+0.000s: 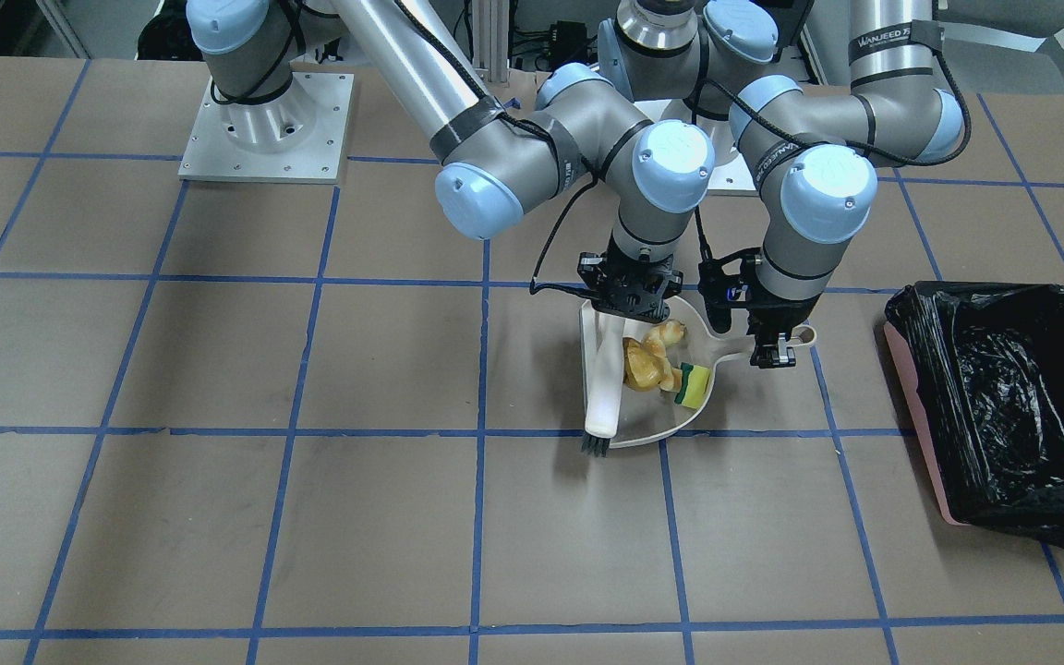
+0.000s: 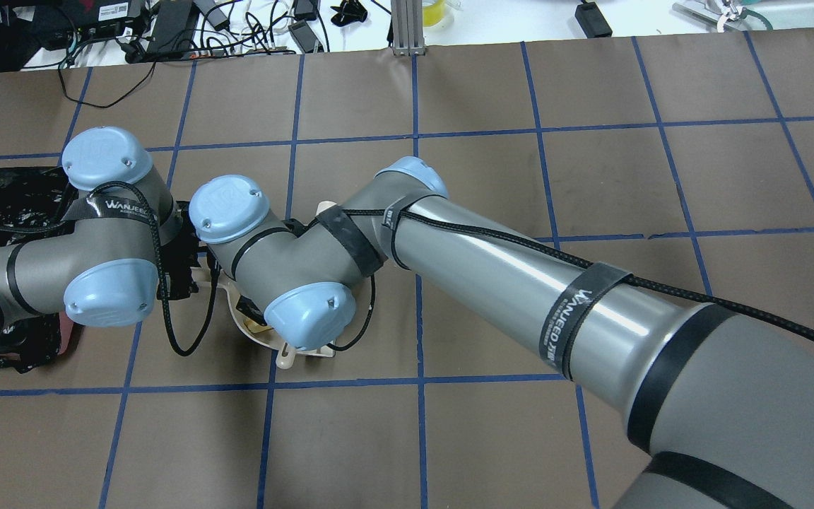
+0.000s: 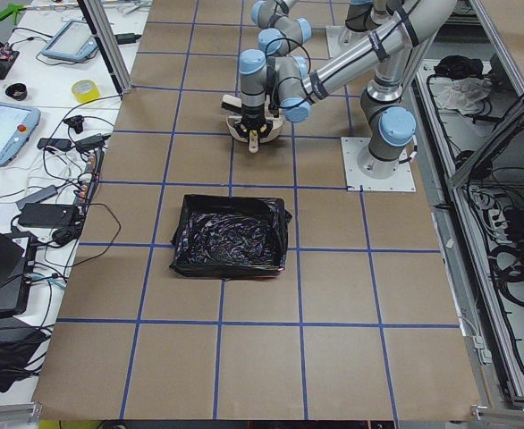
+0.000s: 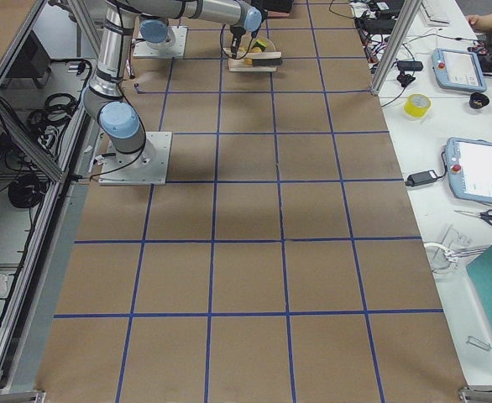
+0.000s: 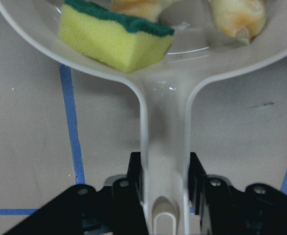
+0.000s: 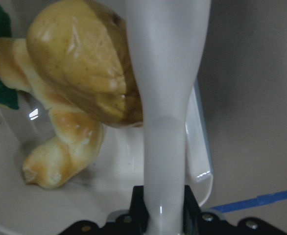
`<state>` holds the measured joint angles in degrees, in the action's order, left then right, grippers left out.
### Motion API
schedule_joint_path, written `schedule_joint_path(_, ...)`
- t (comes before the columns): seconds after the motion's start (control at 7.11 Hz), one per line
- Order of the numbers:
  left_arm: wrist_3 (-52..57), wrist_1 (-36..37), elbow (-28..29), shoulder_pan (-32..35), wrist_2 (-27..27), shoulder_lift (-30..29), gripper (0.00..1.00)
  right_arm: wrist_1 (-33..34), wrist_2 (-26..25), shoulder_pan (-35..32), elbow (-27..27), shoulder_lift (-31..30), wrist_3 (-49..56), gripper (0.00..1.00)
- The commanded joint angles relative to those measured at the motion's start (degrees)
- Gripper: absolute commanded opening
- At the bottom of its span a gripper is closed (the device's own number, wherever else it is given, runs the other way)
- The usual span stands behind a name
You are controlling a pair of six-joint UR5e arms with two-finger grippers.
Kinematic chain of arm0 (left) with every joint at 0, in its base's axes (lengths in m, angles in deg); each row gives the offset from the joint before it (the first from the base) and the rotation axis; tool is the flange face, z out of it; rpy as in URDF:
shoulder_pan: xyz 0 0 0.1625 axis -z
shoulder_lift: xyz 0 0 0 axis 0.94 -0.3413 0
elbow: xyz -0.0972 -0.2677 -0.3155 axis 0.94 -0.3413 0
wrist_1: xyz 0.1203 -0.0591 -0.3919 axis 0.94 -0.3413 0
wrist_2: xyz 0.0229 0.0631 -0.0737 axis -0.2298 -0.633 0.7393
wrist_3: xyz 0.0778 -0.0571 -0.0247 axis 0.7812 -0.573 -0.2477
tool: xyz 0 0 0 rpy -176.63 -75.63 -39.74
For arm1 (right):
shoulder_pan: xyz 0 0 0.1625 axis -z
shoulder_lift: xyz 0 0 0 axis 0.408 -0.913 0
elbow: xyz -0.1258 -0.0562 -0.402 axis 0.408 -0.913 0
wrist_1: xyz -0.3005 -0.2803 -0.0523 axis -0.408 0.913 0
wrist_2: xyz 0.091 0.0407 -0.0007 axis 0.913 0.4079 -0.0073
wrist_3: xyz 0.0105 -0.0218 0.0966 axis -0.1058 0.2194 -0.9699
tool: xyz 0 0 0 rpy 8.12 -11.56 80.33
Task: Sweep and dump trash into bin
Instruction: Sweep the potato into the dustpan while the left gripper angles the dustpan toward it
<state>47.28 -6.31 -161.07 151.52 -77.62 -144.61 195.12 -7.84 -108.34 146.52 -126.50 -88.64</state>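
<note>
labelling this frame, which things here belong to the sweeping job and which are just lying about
Job: dustpan, brush, potato, croissant, sponge, bin.
Lying about: tape roll, scissors, tablets.

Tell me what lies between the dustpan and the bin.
Nothing but bare table with one blue tape line separates dustpan and bin, seen in the front-facing view.
</note>
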Motion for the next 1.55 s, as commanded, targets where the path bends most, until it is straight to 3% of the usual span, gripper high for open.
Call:
schedule_joint_path(0.0,-0.1,0.1,0.1,0.0,0.1,0.0,0.00,-1.9,0.3,-0.9,-3.3,2.2,-1.4,0.00)
schedule_joint_path(1.41,0.2,0.1,0.4,-0.1,2.4,-0.5,0.00,-14.4,0.0,0.8,-3.5,-4.2,-0.1,0.00)
